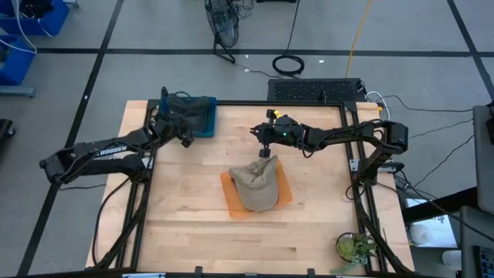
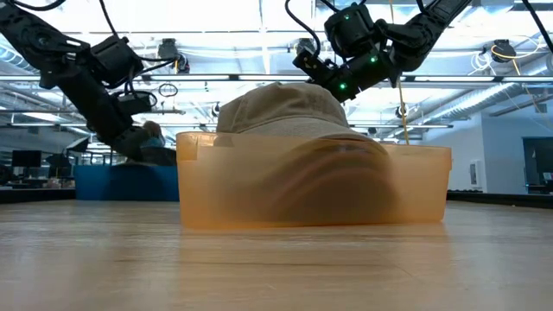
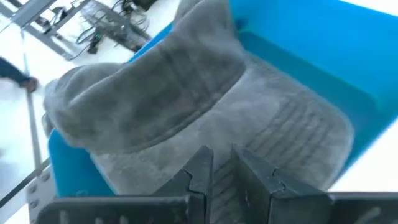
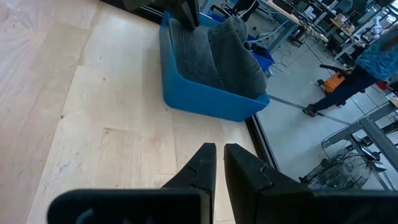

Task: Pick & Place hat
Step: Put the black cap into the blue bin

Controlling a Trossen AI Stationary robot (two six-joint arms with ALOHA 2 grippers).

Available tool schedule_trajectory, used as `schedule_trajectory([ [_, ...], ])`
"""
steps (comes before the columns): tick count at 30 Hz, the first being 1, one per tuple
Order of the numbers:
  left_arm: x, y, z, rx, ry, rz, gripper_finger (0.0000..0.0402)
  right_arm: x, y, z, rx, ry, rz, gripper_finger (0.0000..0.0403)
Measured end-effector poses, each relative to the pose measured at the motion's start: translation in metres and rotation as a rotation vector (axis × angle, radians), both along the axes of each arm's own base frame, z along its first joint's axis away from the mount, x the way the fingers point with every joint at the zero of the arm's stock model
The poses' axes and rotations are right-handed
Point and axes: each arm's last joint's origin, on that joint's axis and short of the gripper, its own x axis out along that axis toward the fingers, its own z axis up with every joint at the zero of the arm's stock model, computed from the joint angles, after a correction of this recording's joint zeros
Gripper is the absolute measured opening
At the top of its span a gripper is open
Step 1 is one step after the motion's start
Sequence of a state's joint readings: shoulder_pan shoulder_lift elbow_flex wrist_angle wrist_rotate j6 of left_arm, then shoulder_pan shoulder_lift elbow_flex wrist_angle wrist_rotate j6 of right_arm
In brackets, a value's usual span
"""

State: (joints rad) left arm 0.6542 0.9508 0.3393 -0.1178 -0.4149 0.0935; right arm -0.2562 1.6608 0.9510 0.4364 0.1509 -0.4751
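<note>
A tan cap (image 1: 256, 181) sits crown-up in a shallow orange tray (image 1: 231, 199) at the table's middle. In the low view the tan cap (image 2: 281, 108) rises above the orange tray's wall (image 2: 216, 194). My right gripper (image 1: 262, 136) hangs shut above the cap's far side, clear of it (image 2: 313, 62) (image 4: 219, 158). A grey hat (image 1: 184, 106) lies in a blue bin (image 1: 205, 123) at the far left corner. My left gripper (image 3: 222, 169) is part open and low over that grey hat (image 3: 155, 93), and it also shows from afar (image 4: 186, 12). My left gripper comes down at a slant onto the grey hat's ribbed cloth (image 3: 280, 130) inside the blue bin. Its own fingers (image 3: 199, 171) hide their ends, so I cannot tell whether they touch the hat.
Bare wood (image 1: 193, 232) lies all around the tray. A small potted plant (image 1: 353, 249) stands at the near right corner. A black keyboard-like slab (image 1: 316, 89) sits past the far edge. A person (image 4: 367, 65) walks in the room beyond the table.
</note>
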Motion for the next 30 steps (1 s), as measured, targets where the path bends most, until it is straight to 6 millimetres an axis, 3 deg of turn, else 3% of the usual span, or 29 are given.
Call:
schedule_trajectory([
  [16, -0.005, 0.017, -0.015, -0.045, 0.047, 0.108, 0.0062, 0.0, 0.0, 0.0, 0.003, -0.001, -0.001, 0.002],
  [30, -0.01, -0.001, 0.019, 0.047, -0.145, -0.031, 0.0062, 0.0, 0.0, 0.0, 0.003, 0.0, -0.001, 0.002],
])
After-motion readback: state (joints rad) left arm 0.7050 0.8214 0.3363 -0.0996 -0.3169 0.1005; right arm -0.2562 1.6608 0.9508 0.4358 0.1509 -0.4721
